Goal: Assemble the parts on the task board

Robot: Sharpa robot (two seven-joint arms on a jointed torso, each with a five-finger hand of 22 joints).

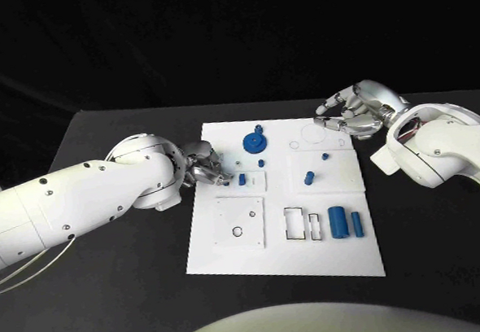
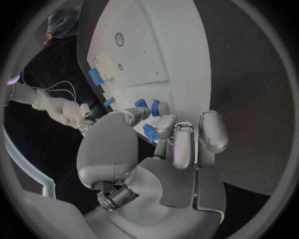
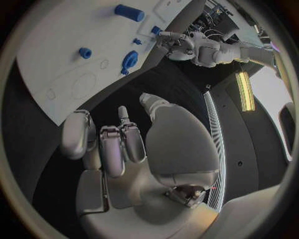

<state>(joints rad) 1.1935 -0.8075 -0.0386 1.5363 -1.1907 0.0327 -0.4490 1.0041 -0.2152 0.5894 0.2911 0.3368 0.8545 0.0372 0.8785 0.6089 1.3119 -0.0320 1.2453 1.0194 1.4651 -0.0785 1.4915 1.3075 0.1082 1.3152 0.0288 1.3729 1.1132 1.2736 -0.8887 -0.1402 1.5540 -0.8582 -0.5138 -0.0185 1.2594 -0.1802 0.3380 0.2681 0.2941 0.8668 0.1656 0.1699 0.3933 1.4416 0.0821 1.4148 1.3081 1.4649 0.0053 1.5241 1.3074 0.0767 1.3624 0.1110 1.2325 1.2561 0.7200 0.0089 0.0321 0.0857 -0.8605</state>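
The white task board [image 1: 233, 253] lies in the middle of the black table. Several blue parts are on it: a round wheel [image 1: 256, 141], a short cylinder [image 1: 309, 178], a long cylinder [image 1: 338, 222] and a small block [image 1: 356, 221]. My left hand [image 1: 205, 169] is at the board's left edge, fingers curled, beside a small blue part [image 1: 242, 180]. In the left wrist view a blue piece [image 2: 150, 133] shows between the thumb and a finger [image 2: 165, 124]; whether it is held I cannot tell. My right hand [image 1: 355, 111] hovers at the board's far right corner, holding nothing.
The board has a raised square plate with a round hole [image 1: 237, 232] and two rectangular slots [image 1: 304, 224]. My left arm [image 1: 68, 207] covers the table to the left of the board. Bare black table [image 1: 116, 312] surrounds the board.
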